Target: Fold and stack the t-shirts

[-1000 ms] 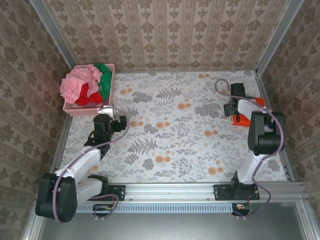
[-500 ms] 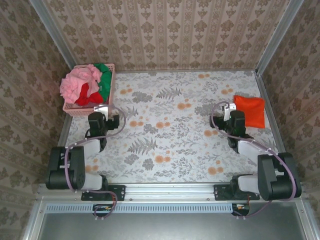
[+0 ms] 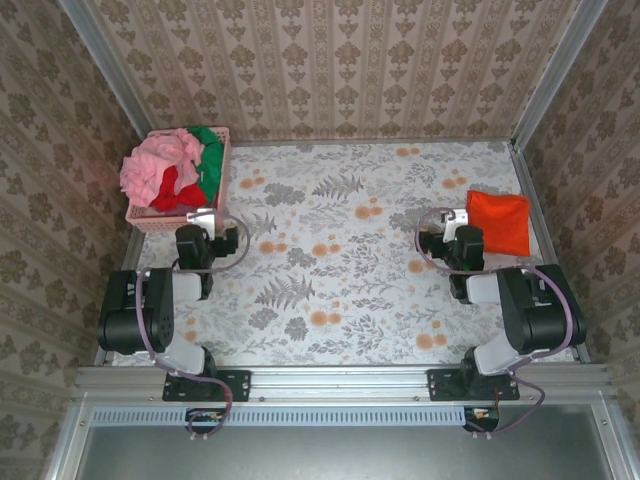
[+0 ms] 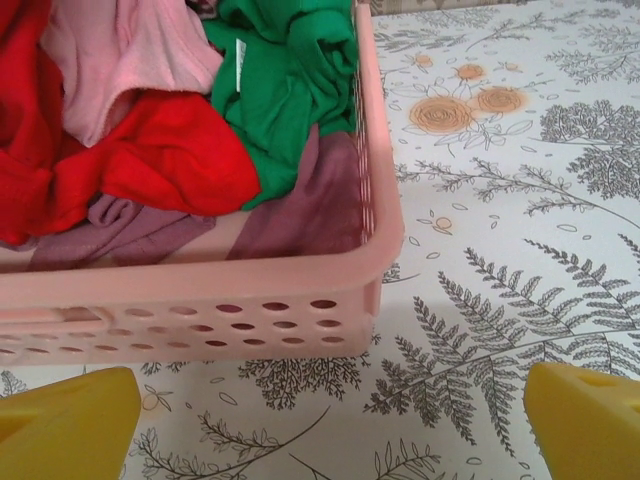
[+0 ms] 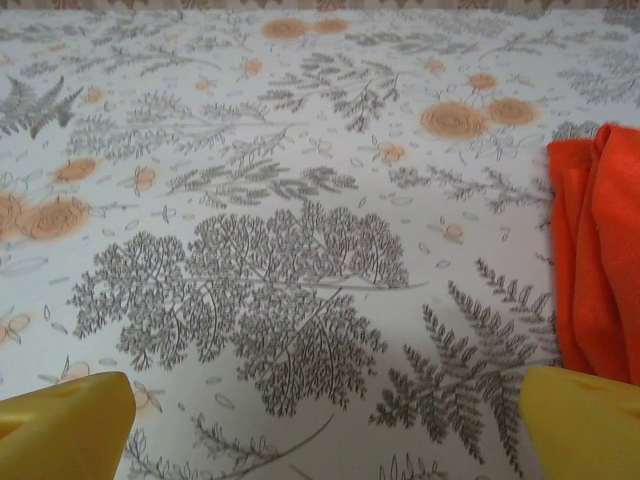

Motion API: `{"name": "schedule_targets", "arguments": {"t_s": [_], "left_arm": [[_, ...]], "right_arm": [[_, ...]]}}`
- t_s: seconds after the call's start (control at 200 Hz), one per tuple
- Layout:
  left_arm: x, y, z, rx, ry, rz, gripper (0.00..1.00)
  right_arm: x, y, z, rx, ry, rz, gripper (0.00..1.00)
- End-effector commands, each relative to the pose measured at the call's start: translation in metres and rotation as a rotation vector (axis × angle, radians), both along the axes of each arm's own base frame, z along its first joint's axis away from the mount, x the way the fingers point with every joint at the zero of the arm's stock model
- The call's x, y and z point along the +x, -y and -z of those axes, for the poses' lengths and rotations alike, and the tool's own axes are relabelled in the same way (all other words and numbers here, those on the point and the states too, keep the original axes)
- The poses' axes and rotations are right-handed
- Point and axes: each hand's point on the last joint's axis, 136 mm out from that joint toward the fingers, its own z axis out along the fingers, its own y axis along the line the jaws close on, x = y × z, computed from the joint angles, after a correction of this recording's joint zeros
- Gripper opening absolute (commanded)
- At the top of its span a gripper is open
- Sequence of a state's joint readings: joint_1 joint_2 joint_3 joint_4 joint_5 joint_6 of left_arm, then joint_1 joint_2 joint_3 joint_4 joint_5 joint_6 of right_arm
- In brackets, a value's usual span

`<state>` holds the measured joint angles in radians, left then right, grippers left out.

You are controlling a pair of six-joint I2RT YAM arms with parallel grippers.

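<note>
Starting your stack, probably, the folded bright orange cloth t-shirt (image 3: 499, 222) lies at three o'clock. Your left pincer (image 4: 330, 410) and right pincer (image 5: 328, 420) gape empty.

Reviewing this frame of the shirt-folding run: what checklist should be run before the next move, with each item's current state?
1. Left gripper open and empty: ok.
2. Right gripper open and empty: ok.
3. Folded bright orange cloth t-shirt lying on the floral table, not gripped: ok.
4. Pink plastic lattice basket directly in front of the left gripper: ok.
5. Green t-shirt and red t-shirt exposed on top for picking: ok.
6. Shirts in the basket free of each other, not tangled: cannot tell.
</note>
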<state>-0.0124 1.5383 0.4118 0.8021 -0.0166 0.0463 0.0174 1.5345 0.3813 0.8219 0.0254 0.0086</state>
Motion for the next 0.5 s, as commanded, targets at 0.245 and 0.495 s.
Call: {"name": "schedule_targets", "arguments": {"t_s": [0.245,0.495], "left_arm": [[0.0025,0.0014,-0.0083,0.004,0.035,0.001,1.0],[0.0028,0.0039,-0.0086,0.002,0.035,0.018,1.0]], "right_arm": [[0.0111,0.005,-0.0191,0.013,0.062,0.032,1.0],[0.0112,0.005,-0.0193,0.013,0.063,0.032,1.0]]}}
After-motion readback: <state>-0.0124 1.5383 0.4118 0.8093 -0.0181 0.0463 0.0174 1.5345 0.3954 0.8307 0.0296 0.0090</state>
